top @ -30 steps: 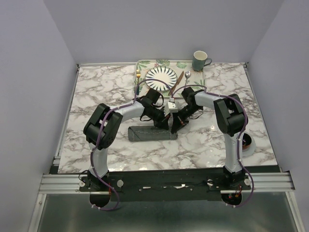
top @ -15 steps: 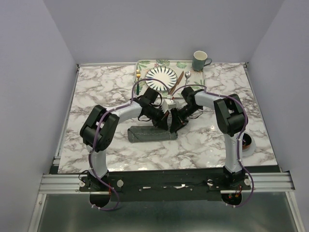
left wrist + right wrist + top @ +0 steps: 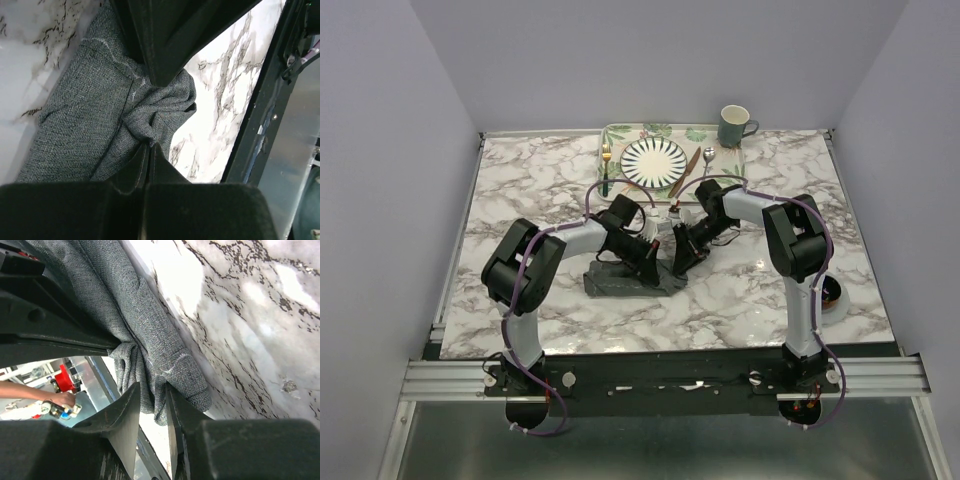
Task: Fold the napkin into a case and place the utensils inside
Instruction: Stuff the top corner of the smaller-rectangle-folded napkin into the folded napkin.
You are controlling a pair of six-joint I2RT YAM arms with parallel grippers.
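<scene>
The napkin (image 3: 615,283) lies mid-table as a long narrow dark grey strip, bunched and raised at its right end. My left gripper (image 3: 653,262) is shut on that end, and the left wrist view shows its fingertips (image 3: 149,145) pinching a gathered fold of napkin (image 3: 80,115). My right gripper (image 3: 682,262) is just to the right of it. Its jaws (image 3: 152,386) stand apart, with a hanging edge of napkin (image 3: 150,325) between them. The utensils lie on the tray: the fork (image 3: 606,166) left of the plate, the knife (image 3: 692,166) and spoon (image 3: 708,158) right of it.
A leaf-patterned tray (image 3: 620,132) at the back edge holds a striped plate (image 3: 655,160). A green mug (image 3: 735,125) stands at the tray's right end. A small round white container (image 3: 832,295) sits beside the right arm's base. Both forearms crowd together over the napkin.
The right gripper has gone from shut to open. The left gripper has drawn toward the near side with the napkin's right end, which was flat and is now bunched and raised.
</scene>
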